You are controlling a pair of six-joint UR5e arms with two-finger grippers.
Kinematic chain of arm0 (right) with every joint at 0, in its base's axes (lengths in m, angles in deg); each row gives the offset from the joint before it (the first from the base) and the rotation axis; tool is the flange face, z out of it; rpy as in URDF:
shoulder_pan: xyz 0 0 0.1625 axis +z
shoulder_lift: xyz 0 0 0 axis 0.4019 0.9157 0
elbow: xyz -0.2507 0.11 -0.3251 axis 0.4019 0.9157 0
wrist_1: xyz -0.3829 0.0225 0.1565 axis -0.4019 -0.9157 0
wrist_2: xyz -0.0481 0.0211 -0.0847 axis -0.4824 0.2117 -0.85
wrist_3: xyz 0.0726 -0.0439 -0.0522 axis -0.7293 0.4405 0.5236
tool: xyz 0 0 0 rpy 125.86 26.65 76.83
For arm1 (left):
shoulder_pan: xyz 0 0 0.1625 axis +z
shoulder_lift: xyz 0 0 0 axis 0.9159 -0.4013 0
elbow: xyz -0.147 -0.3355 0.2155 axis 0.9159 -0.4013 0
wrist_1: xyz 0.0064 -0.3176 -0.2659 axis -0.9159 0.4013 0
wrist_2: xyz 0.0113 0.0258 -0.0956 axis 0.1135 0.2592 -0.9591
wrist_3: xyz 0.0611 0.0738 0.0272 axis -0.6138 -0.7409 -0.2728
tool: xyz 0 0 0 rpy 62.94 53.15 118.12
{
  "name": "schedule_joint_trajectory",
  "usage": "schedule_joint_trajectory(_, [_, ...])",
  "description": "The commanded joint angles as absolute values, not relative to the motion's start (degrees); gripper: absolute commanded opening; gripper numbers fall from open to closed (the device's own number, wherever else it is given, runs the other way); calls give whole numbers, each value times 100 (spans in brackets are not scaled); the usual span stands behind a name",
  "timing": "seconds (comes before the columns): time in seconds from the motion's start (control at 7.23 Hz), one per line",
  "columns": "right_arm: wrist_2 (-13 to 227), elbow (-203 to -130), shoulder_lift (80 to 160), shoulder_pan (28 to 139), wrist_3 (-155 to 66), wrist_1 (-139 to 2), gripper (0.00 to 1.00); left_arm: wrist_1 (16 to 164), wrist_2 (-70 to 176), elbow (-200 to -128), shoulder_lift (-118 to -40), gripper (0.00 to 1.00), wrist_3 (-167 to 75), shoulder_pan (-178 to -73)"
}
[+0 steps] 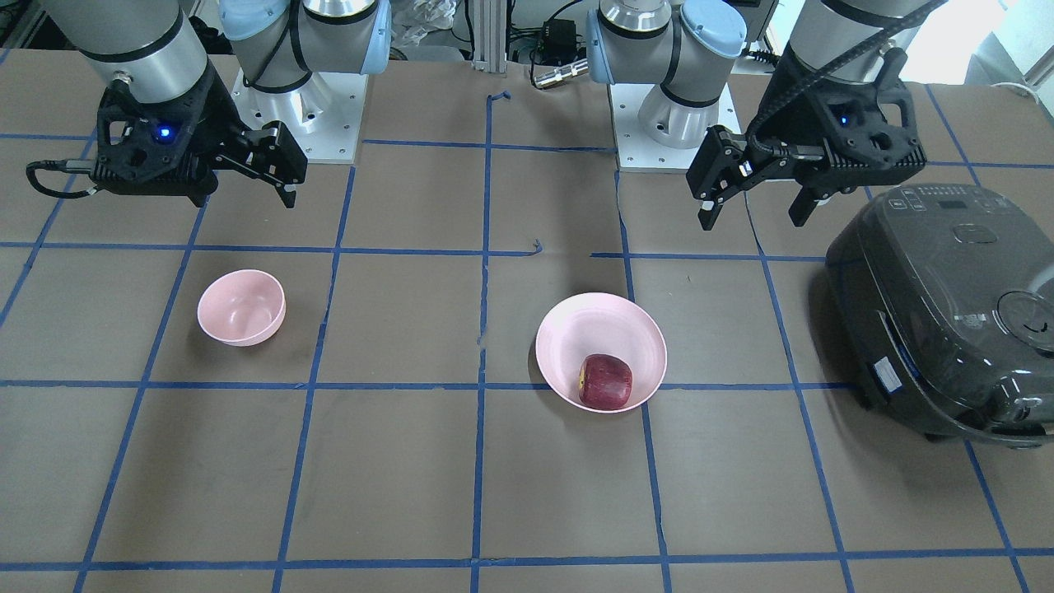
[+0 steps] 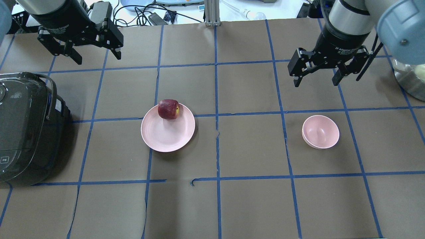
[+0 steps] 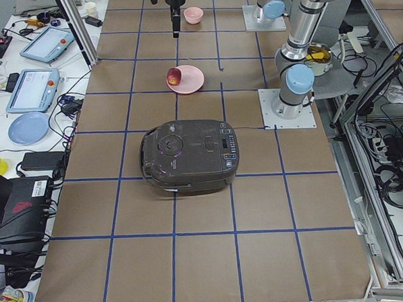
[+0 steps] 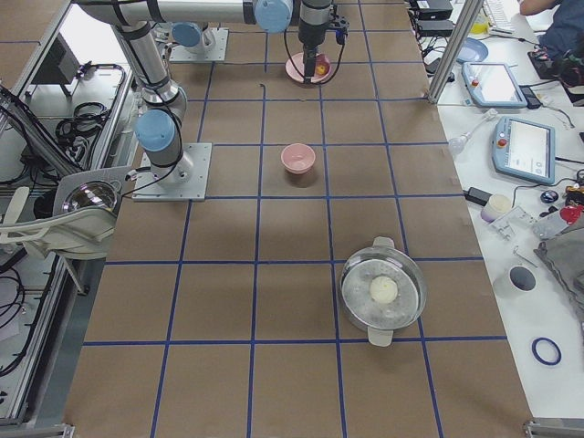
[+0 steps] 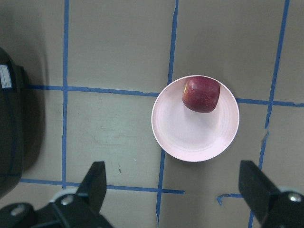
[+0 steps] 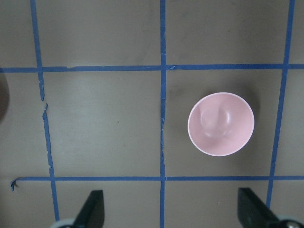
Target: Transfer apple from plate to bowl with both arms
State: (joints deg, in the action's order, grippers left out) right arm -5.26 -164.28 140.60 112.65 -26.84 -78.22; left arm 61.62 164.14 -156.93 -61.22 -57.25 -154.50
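My left gripper (image 2: 98,57) and right gripper (image 2: 315,81) hang wide open and empty, staged for pickup, since the apple (image 2: 168,109) sits seemingly against the plate (image 2: 167,137) far rim, bowl (image 2: 320,131) well apart.

Matt pink plate (image 2: 166,136), glossy apple (image 2: 168,109), shiny dark cooker (image 2: 23,129).

Robot lab: taped-grid table (image 2: 249,149) (teach pendants (image 3: 33,90) alongside).
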Motion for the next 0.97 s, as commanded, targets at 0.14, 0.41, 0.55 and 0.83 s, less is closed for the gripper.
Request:
schedule_joint_trajectory(0.14, [-597, -16429, 14060, 11264, -2681, -7821, 100, 5751, 16420, -15718, -6243, 100, -5750, -15510])
schedule_joint_trajectory(0.41, [-607, -16429, 14025, 11247, -2611, -7838, 100, 5751, 16376, -15700, -6173, 100, -5794, -15625])
schedule_joint_trajectory(0.55, [-598, -16429, 13998, 11203, -2358, -7969, 100, 5725, 16402, -15726, -6225, 100, -5803, -15651])
schedule_joint_trajectory(0.83, [-493, -16429, 13841, 10574, -1350, -7979, 100, 5681, 16402, -15735, -6260, 100, -5803, -15660])
